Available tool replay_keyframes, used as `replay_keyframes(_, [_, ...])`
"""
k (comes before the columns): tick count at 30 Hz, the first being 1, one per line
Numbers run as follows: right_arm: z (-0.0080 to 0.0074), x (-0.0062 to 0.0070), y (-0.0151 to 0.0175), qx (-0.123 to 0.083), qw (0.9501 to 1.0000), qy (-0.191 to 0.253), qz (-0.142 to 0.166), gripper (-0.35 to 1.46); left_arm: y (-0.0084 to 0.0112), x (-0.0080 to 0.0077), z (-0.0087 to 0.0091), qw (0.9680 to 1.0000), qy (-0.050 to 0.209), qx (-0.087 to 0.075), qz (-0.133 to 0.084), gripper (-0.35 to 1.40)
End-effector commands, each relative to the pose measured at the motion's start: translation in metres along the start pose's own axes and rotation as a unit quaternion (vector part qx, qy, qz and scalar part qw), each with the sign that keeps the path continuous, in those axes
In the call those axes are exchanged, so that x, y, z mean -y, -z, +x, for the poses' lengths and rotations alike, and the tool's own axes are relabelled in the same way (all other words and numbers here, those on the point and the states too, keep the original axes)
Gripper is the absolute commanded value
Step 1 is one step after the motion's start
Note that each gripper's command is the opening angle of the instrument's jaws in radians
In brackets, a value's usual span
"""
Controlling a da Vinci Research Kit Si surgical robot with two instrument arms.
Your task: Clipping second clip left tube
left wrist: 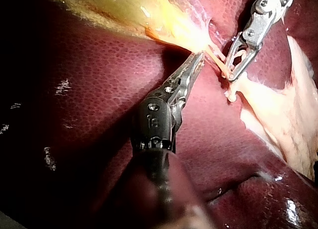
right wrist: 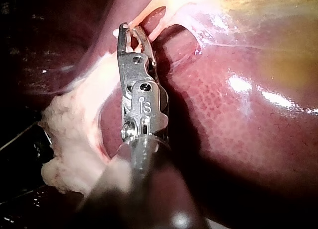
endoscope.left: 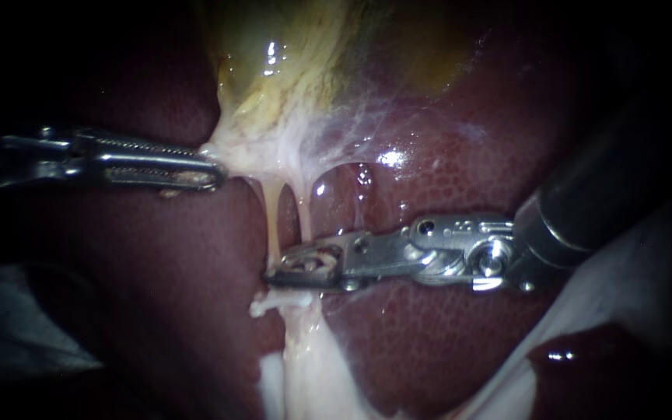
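Right instrument [endoscope.left: 289,269] comes in from the right across the wet, dark red liver [endoscope.left: 445,342], its metal wrist close to the endoscope and its slim jaws reaching left to the left tube [endoscope.left: 274,222]. These jaws stand parted, a narrow gap showing between them in both wrist views, and the tube passes through that gap. From the pictures it cannot be told whether both jaws touch it. The left tube is a thin, pale yellow strand that runs from the stretched tissue above down to the jaws, with a second strand [endoscope.left: 305,211] just to its right and a window of liver showing between the two. Near the jaw tips a small white nub [endoscope.left: 264,306] sticks out to the left, above a broader band of whitish fat [endoscope.left: 313,373] that runs toward the near edge.

Farther back and to the left, the left instrument [endoscope.left: 213,174] lies almost level, its long ridged jaws clenched on the edge of the pale tissue [endoscope.left: 250,148], which is pulled taut toward the left. Farthest off, the yellow-green gallbladder [endoscope.left: 289,62] glistens against the liver.
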Motion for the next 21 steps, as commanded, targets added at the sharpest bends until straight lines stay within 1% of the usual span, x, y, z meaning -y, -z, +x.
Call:
replay_keyframes(1, [0.0000,0.0000,0.0000,-0.003,1.0000,0.000,0.001,0.17,0.0000,0.0000,0.0000,1.0000,0.000,0.000,0.000,-0.35])
replay_keyframes(4, [0.0001,-0.0001,-0.0002,-0.018,0.9998,0.001,0.001,0.42,0.0000,0.0000,0.0000,1.0000,0.000,0.000,0.000,-0.35])
replay_keyframes(6, [0.0001,-0.0001,-0.0002,-0.028,0.9996,0.001,0.001,0.46,0.0001,0.0000,0.0000,1.0000,0.000,0.000,0.000,-0.35])
replay_keyframes(9, [0.0000,-0.0001,0.0000,-0.032,0.9995,0.002,0.002,0.49,0.0001,0.0000,-0.0001,1.0000,0.000,0.000,0.000,-0.35])
replay_keyframes(13, [-0.0003,-0.0003,0.0006,-0.032,0.9995,0.002,0.003,0.49,0.0002,0.0000,-0.0001,1.0000,0.000,0.000,0.000,-0.35])
replay_keyframes(16, [-0.0004,-0.0004,0.0006,-0.034,0.9993,0.003,0.014,0.50,0.0002,0.0000,-0.0001,1.0000,0.000,0.000,0.000,-0.35])
replay_keyframes(21, [-0.0005,-0.0007,0.0006,-0.050,0.9978,0.005,0.043,0.50,0.0001,0.0001,-0.0001,1.0000,0.000,0.000,-0.001,-0.35])
